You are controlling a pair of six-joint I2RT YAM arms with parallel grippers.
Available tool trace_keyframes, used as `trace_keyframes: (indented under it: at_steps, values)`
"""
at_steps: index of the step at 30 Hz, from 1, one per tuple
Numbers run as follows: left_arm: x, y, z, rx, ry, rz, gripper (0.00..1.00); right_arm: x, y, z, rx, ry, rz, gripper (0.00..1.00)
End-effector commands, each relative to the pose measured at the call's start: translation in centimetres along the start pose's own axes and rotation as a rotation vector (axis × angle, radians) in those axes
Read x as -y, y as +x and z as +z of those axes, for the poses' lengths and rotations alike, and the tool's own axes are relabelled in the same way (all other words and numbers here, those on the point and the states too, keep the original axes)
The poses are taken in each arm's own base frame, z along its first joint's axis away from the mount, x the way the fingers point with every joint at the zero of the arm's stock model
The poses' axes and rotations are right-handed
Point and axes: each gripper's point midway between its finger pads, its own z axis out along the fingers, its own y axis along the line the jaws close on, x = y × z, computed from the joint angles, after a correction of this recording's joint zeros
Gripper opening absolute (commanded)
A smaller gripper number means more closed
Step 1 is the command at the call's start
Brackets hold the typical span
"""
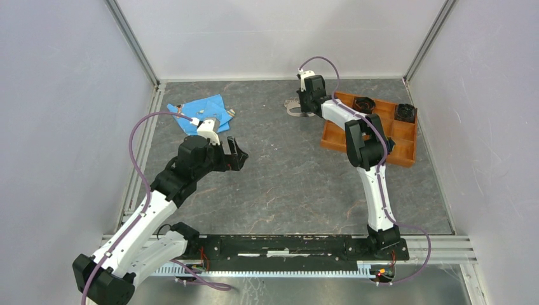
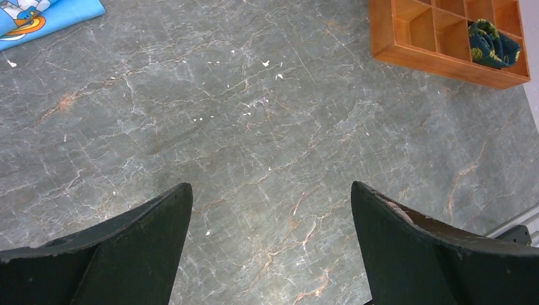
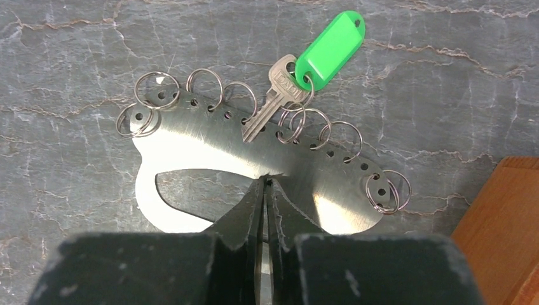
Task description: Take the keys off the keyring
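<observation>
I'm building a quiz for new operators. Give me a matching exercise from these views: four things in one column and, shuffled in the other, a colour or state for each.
Things:
1 left gripper
2 right gripper
3 key tag
4 compartment tray

Descriptions:
A orange
B shut, tips at the keyring
C bright green
D open above bare tabletop

Pairs: 1-D; 2-B; 3-C; 4-A.

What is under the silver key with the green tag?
The key rests its blade on the flat grey keyring, across its row of holes; its head is over the stone table. The right tool, shut on the keyring, hides its near middle.
</observation>
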Motion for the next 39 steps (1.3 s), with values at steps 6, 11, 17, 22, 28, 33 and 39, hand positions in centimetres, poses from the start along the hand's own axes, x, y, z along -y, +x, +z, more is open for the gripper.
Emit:
trace_keyframes:
  at_steps: [6, 11, 17, 22, 28, 33, 39]
  values:
    - [0.6, -0.9, 0.0, 0.03, 0.044, 0.011, 1.0, 0.6, 3.1, -3.1, -0.094, 0.034, 0.003, 0.08]
    - [0.3, -0.9, -0.1, 0.032, 0.041, 0.005, 1.0, -0.2, 4.9, -5.7, -0.12, 0.028, 0.001, 0.08]
    - [-0.2, -0.7, -0.4, 0.047, 0.014, -0.048, 1.0, -3.3, 7.8, -8.7, -0.147, -0.029, -0.026, 0.09]
    - [0.2, -0.1, -0.1, 0.047, 0.043, -0.132, 1.0, -7.4, 10.1, -11.2, -0.159, -0.126, -0.038, 0.1]
    - [-1.1, 1.9, 0.7, 0.045, -0.013, -0.273, 1.0, -12.3, 13.8, -14.0, -0.185, -0.241, -0.021, 0.12]
    - [-1.6, 3.6, 1.1, 0.062, -0.007, -0.377, 1.0, -16.0, 17.2, -17.2, -0.184, -0.311, -0.019, 0.14]
    - [-3.0, 5.6, 1.8, 0.06, -0.053, -0.437, 1.0, -20.2, 21.0, -21.5, -0.18, -0.407, -0.023, 0.14]
